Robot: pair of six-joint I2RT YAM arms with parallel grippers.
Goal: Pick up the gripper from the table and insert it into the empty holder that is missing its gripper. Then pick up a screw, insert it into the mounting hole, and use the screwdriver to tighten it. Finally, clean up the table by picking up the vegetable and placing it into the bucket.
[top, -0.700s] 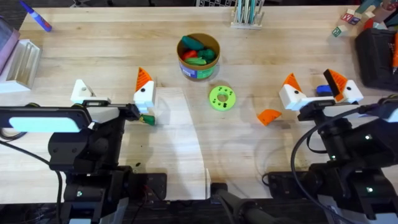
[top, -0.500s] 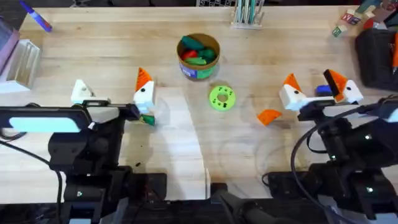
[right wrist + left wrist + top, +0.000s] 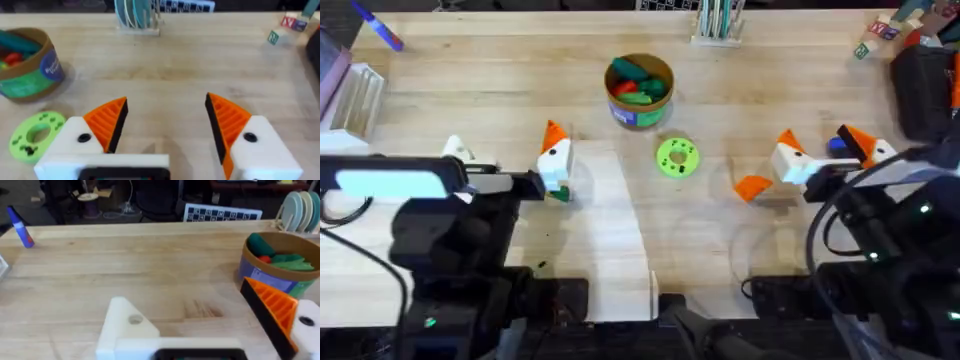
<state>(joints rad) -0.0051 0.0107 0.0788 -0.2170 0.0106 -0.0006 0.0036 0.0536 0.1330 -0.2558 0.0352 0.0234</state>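
Loose wedge (image 3: 753,186) lies flat on the table, just left of the right gripper (image 3: 823,155) and not between its fingers. Right gripper is spread wide, holding nothing; both its fingers carry orange pads (image 3: 107,122). Left gripper (image 3: 505,160) is likewise wide apart and empty. One of its fingers is the holder (image 3: 125,325), bare white with its screw hole showing (the other finger has its orange wedge). Vegetable (image 3: 558,193) lies on the table right by the left gripper's padded finger. Bucket (image 3: 639,92) stands at centre rear; green disc (image 3: 677,157) sits in front of it.

Risks, as I judge them: the loose wedge is small and lies flat, so a descent slightly off could push it sideways rather than pinch it. Seated crooked, the screw hole would not line up. The left arm could also knock the vegetable.
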